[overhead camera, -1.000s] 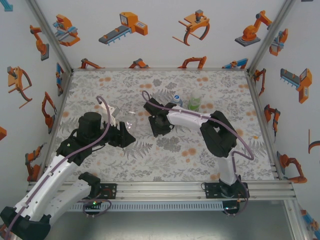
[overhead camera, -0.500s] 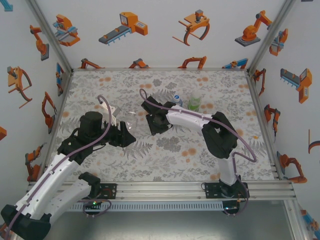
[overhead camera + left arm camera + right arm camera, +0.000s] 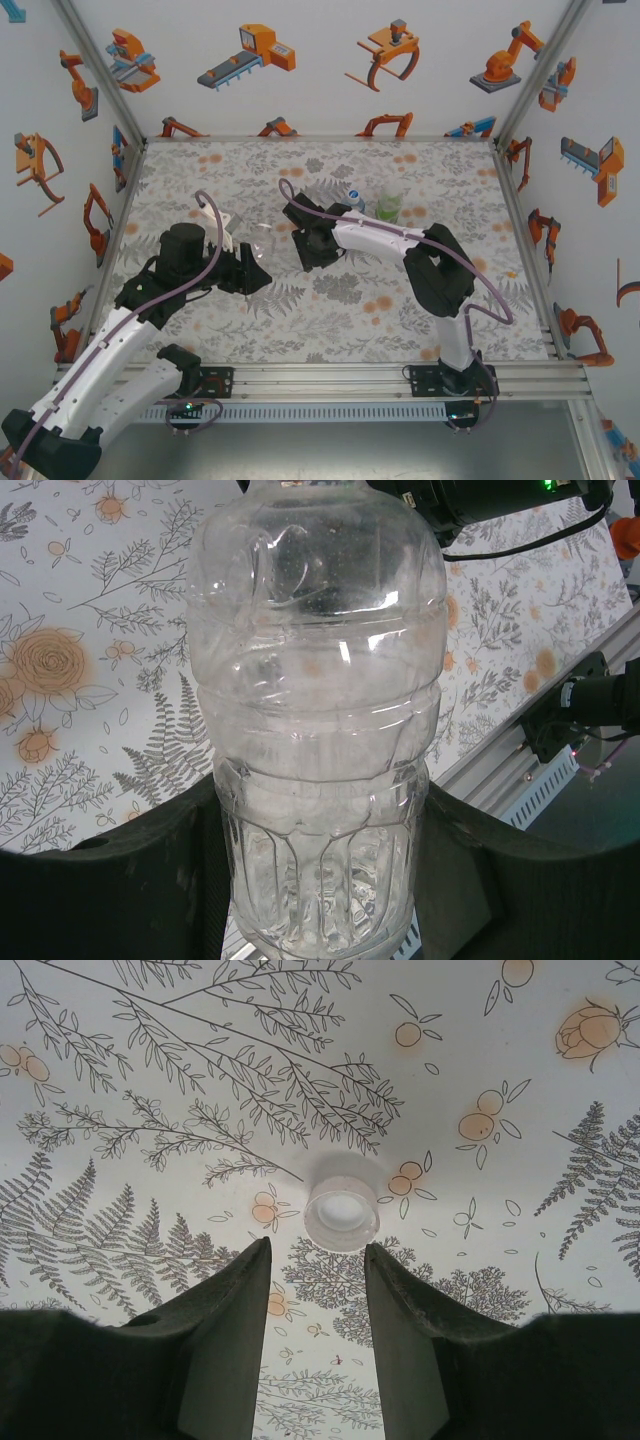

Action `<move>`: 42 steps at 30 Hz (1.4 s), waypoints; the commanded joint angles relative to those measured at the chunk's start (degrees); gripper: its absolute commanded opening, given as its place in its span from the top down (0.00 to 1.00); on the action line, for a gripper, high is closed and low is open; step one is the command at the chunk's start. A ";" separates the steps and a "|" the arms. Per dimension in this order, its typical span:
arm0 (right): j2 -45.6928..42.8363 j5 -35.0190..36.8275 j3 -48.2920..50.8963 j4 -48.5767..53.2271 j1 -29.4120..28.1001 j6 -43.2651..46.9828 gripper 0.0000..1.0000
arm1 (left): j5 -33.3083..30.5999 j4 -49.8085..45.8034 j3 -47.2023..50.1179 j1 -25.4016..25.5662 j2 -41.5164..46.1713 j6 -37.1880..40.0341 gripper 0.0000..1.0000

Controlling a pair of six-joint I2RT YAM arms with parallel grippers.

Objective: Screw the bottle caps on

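While the left pincer [image 3: 318, 885] clamps a bottle [image 3: 315, 680], a cap [image 3: 342, 1213] lies loose.

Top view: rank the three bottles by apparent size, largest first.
1. green-tinted bottle
2. clear bottle: its outline is faint, so the ranking against the green one is unsure
3. blue-label bottle: partly hidden behind the right arm, so judged on its visible part alone

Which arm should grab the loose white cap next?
Right. The right gripper is open just short of the small round white plastic cap; the left gripper holds the clear plastic bottle.
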State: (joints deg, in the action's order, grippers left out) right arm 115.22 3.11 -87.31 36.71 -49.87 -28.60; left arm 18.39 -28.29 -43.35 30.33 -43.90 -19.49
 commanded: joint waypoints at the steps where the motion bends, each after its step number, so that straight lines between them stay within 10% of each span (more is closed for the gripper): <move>1: 1.19 0.76 -1.60 1.27 -0.28 0.75 0.58 | -0.09 0.43 0.62 -0.09 0.61 -0.94 0.96; 42: 2.03 -1.81 -1.15 2.99 -0.19 1.68 0.61 | -0.07 1.39 0.77 -0.15 -1.01 -0.93 0.96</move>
State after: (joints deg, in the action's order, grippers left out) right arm 118.72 0.93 -87.61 37.12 -49.87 -28.18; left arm 17.96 -28.23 -42.89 30.33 -44.42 -19.75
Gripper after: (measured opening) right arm 0.382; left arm 0.568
